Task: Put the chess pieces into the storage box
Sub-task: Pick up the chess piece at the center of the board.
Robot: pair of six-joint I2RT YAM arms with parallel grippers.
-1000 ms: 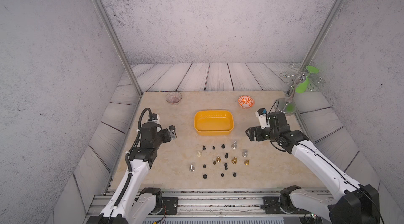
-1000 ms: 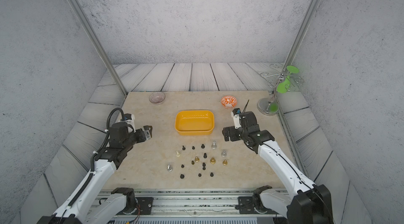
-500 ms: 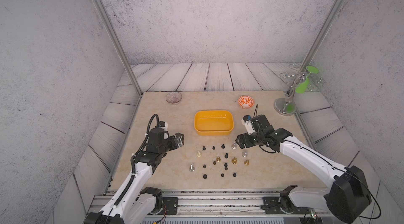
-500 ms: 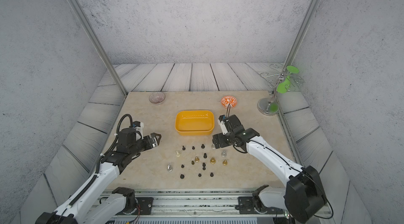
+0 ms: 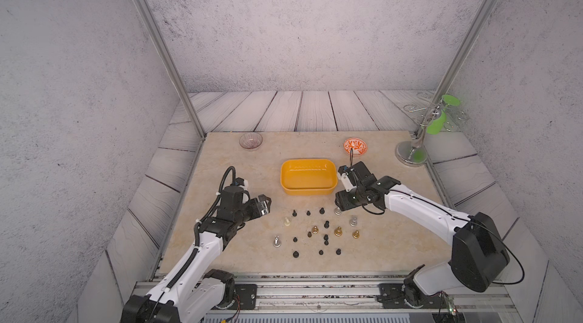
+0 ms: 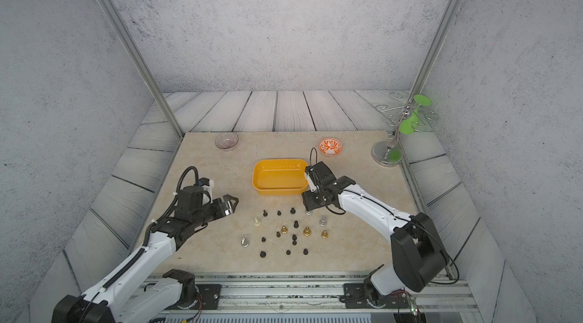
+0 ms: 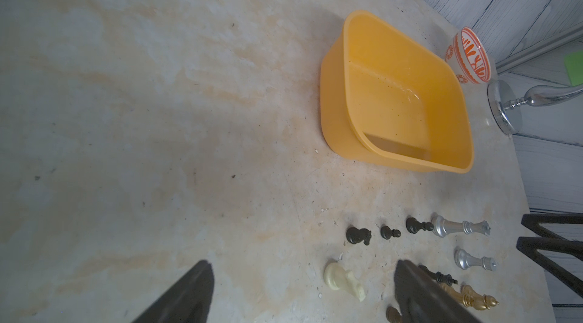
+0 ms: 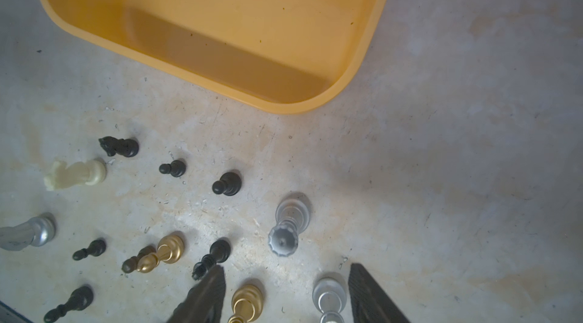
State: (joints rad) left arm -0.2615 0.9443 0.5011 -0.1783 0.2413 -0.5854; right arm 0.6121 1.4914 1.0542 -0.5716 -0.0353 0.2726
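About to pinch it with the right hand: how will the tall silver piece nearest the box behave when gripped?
The tall silver piece stands upright on a small round base, so a sideways nudge would probably topple it, and it may then roll. Its shiny finish suggests it could slip in a pinch. It looks rigid, not fragile.

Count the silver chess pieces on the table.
3. One silver piece stands by the storage box's near right corner, another just beyond it toward the robot, the third at the group's left edge. None looks hidden.
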